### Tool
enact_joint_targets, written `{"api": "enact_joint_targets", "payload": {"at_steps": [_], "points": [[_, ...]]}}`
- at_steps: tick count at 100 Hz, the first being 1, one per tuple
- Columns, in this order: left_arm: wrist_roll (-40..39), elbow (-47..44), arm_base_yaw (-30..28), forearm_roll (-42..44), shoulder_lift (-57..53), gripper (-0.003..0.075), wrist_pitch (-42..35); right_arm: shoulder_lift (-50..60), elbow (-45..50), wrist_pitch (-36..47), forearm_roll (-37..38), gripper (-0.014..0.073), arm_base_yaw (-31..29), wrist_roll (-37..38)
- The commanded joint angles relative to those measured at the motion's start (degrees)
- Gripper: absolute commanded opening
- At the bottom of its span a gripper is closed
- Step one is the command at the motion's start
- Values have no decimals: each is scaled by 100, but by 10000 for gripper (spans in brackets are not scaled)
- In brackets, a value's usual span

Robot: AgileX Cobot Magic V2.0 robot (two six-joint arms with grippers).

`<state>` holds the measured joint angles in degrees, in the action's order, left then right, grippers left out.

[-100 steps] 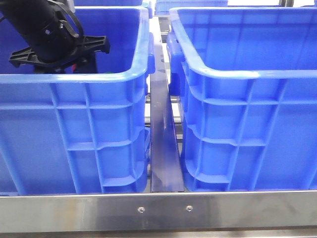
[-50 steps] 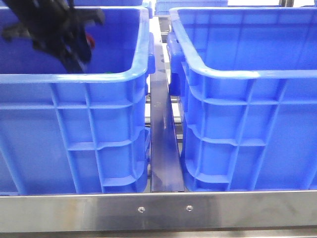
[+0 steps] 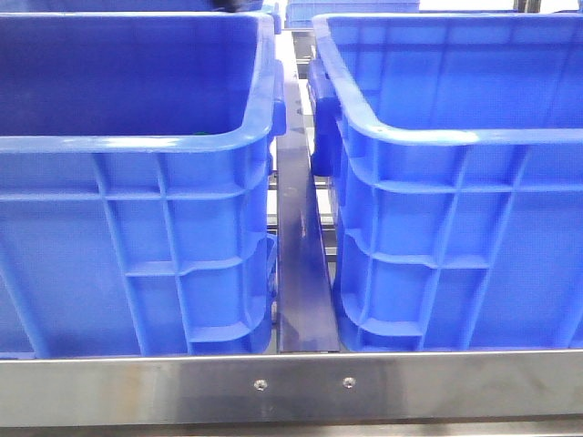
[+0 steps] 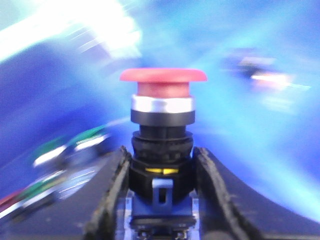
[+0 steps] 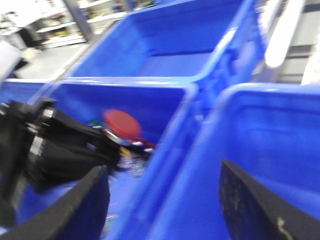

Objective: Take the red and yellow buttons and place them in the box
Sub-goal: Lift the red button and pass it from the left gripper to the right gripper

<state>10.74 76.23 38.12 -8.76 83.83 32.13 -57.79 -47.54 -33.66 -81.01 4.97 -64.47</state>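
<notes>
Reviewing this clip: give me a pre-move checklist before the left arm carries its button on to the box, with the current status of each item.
1. Red button held between the left gripper fingers: ok, the fingers flank its dark body on both sides.
2. Button upright in the grasp: ok, cap points away from the fingers.
3. Right gripper empty and open: ok, nothing between its fingers.
4. Target box free to receive: cannot tell, its floor is hidden in the front view.
5. Yellow button located: cannot tell, the parts lying in the left crate are blurred.
6. Left arm position over the crates: ok, it is over the left crate, at the top edge of the front view.
</notes>
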Motion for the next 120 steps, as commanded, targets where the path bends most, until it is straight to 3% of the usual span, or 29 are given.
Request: {"api": "enact_joint_targets", "payload": {"at_steps": [1,19,38,95,106,120], "points": [[63,181,399,-117,-251,106,-245,-24,-239,-392,-354,512,-13,177],[350,181,981,-117,-251,106,-230,-232,-239,-862,-752,625,-13,244],[350,181,1160,-179,-251,106,-241,-537,-239,-1433,-958,626,-13,420],[350,181,1160,-217,-251,106,-241,-1051,-239,-1884,-996,618,-7,520],[350,181,1160,-217,-251,106,-241,-1051,-239,-1910,-996,531,-7,515],[350,181,1160,-217,-251,106,-241,-1051,-239,-1920,-996,291,-7,515]]}}
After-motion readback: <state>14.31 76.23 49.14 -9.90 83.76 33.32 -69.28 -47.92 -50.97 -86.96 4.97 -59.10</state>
